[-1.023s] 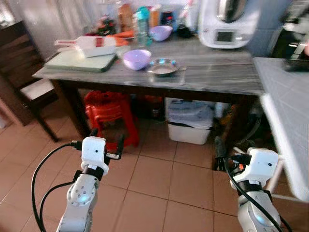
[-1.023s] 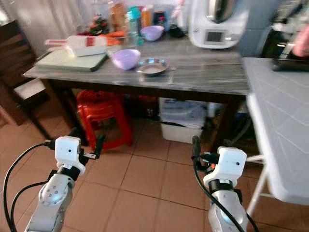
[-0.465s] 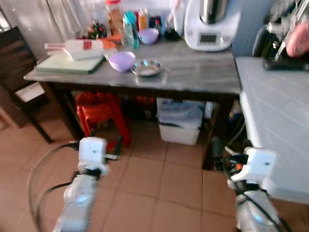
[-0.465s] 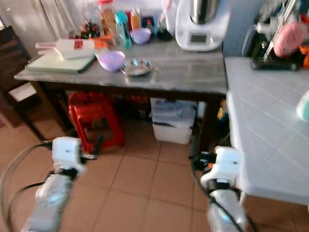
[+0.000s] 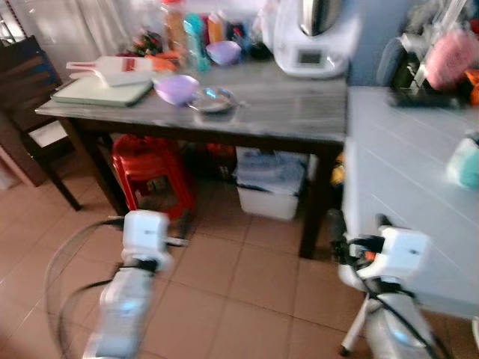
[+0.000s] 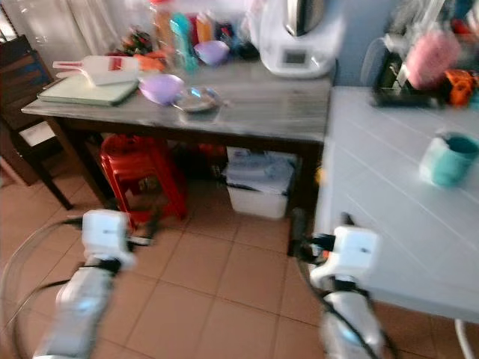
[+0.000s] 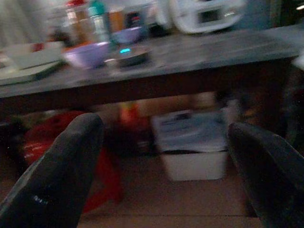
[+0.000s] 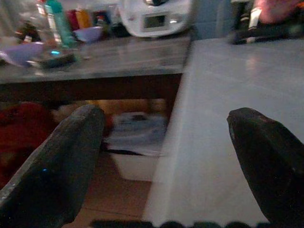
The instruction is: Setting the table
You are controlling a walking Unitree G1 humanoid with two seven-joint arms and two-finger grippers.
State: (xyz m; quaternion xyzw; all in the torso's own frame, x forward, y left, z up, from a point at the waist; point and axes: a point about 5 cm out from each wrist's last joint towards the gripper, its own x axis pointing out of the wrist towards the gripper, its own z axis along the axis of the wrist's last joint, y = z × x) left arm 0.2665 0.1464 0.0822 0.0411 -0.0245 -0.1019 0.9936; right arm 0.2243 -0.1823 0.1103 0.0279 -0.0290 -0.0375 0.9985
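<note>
A grey-topped wooden table point(image 5: 284, 112) stands ahead. On it are a purple bowl point(image 5: 177, 88), a metal dish point(image 5: 212, 99) beside it, and a second purple bowl point(image 5: 224, 51) further back among bottles. A teal cup point(image 6: 447, 158) stands on the white tiled table point(image 6: 389, 217) at my right. My left gripper point(image 7: 166, 156) is held at about table height, open and empty, pointing at the grey table. My right gripper point(image 8: 166, 156), also open and empty, is held a little above table height at the left edge of the white table.
A green cutting board point(image 5: 103, 91) and a white kitchen appliance point(image 5: 310, 37) share the grey table. Under it are a red stool point(image 5: 150, 168) and a white bin point(image 5: 269, 191). A dark chair point(image 5: 30, 97) stands at the left, a dish rack point(image 6: 419, 67) at the back right.
The camera has swung right, bringing more of the white table and the teal cup into view. Both arms stay a little above table height with their fingers apart.
</note>
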